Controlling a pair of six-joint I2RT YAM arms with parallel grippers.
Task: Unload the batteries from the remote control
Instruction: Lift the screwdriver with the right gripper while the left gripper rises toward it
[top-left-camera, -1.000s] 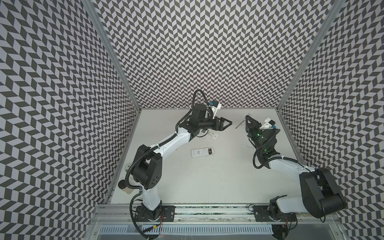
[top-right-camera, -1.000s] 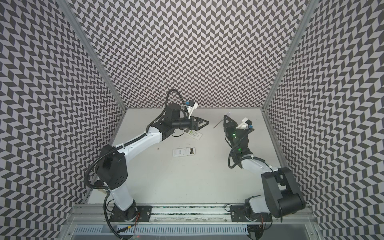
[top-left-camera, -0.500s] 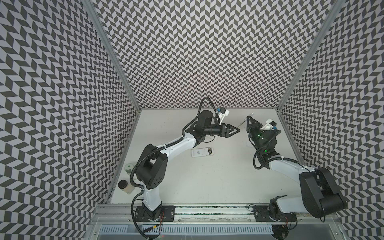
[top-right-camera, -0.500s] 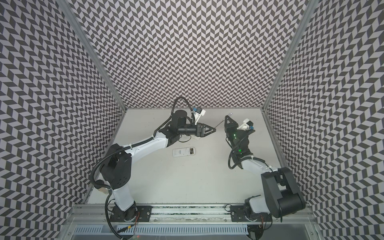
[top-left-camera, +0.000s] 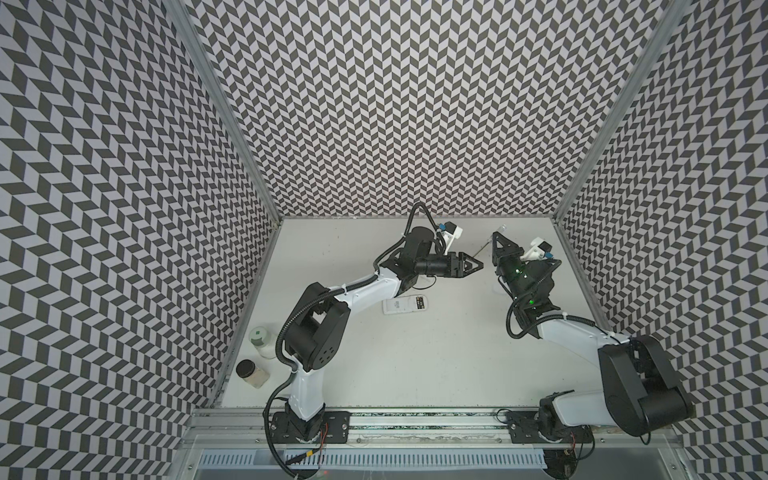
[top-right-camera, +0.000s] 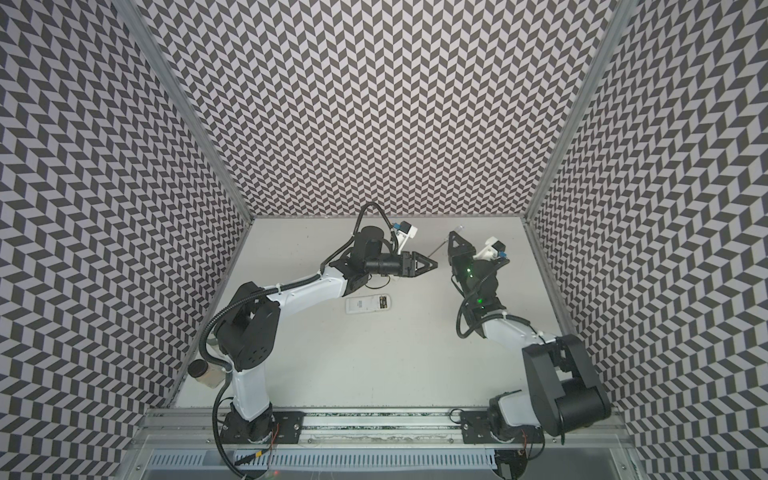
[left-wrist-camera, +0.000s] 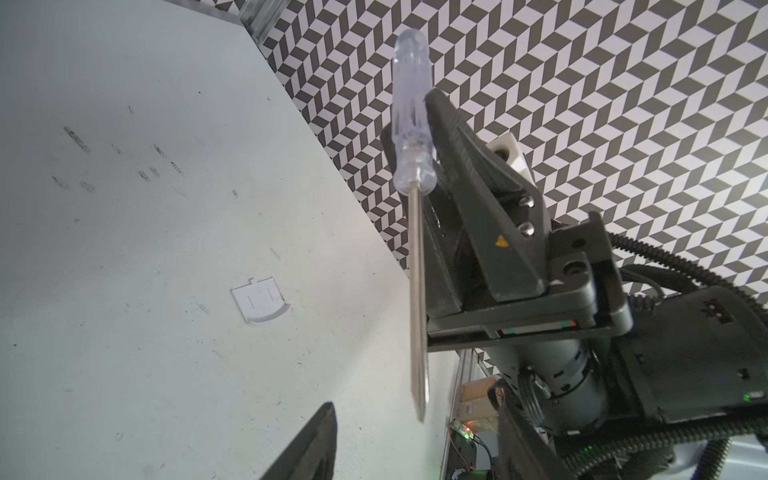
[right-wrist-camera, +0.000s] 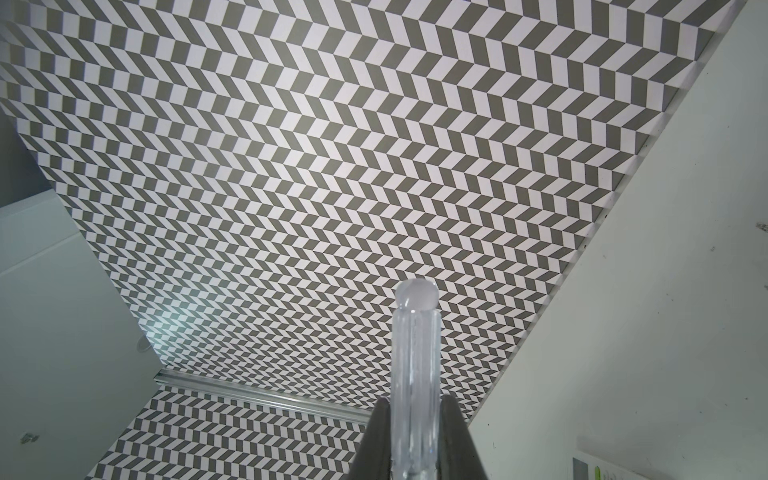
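Lying flat on the white table (top-left-camera: 415, 365), the remote control (top-left-camera: 400, 306) (top-right-camera: 362, 305) has its right end uncovered. The batteries (top-left-camera: 420, 302) (top-right-camera: 383, 302) sit in that dark bay, with yellow specks showing; they are too small to count.

Beyond the remote, toward the back wall and a little to its right, the left gripper (top-left-camera: 478, 264) (top-right-camera: 432, 264) hovers above the table and points right. In the left wrist view its fingers (left-wrist-camera: 311, 444) stand apart with nothing between them.

Well to the right of the remote and farther back, the right gripper (top-left-camera: 496, 241) (top-right-camera: 453, 239) (right-wrist-camera: 413, 415) is clamped on the clear handle of a screwdriver (left-wrist-camera: 411, 166) (right-wrist-camera: 415, 353). The metal shaft points sideways toward the left gripper, and the tool hangs clear of the surface.

A small white cover (left-wrist-camera: 259, 305) lies flat on the table; both top views hide how it sits relative to the remote.

Far left of the remote, toward the front rail, stand two small jars (top-left-camera: 262, 341) (top-left-camera: 251, 372)
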